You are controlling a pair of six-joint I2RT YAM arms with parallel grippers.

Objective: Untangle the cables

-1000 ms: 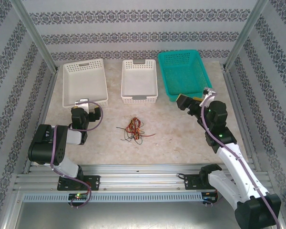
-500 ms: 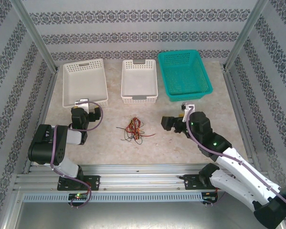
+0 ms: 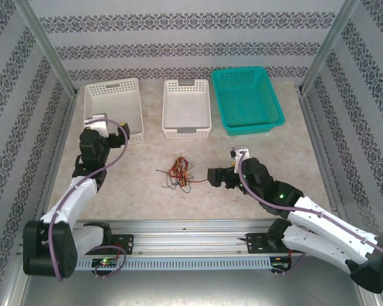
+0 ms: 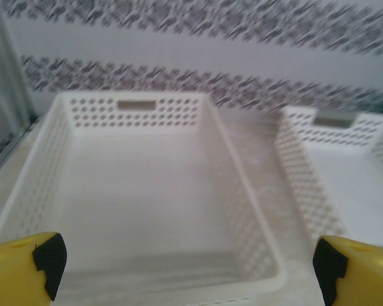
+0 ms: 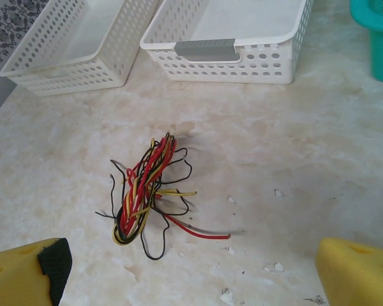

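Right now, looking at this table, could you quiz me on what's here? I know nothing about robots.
1. True or false: the cables lie inside a basket.
2. Pick one: the right gripper is A open, B shut on a cable, C shut on nothing.
3. Count: how many baskets stand beyond the cables?
Key: 1 false, they lie on the bare table; 2 A; 3 three, two white and one teal.

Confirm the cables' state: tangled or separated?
Tangled. The red, yellow and black cables lie in one knotted clump on the table, with only a few loose ends straying out of it.
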